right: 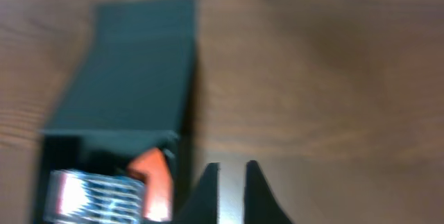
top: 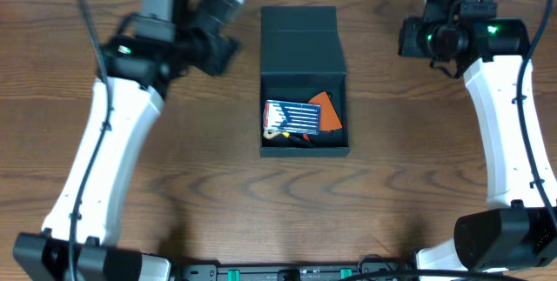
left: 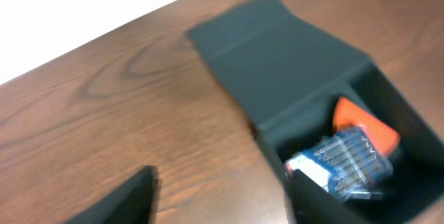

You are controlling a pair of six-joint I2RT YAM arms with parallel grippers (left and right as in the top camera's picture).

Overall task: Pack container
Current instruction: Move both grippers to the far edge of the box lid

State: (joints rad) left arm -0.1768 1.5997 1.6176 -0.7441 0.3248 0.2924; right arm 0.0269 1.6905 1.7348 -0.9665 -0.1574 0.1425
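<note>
The container is a dark teal-black box in the middle of the table, its flap lid folded back flat behind it. Inside lie a blue case of white-tipped bits, an orange piece and small yellow and black items. My left gripper hovers to the left of the lid, open and empty; its view shows the container and the blue case. My right gripper is to the right of the box, its fingers almost together with nothing between them, next to the container.
The table is dark brown wood. The white arms reach in from the front left and front right. The table's back edge shows against a white wall in the left wrist view.
</note>
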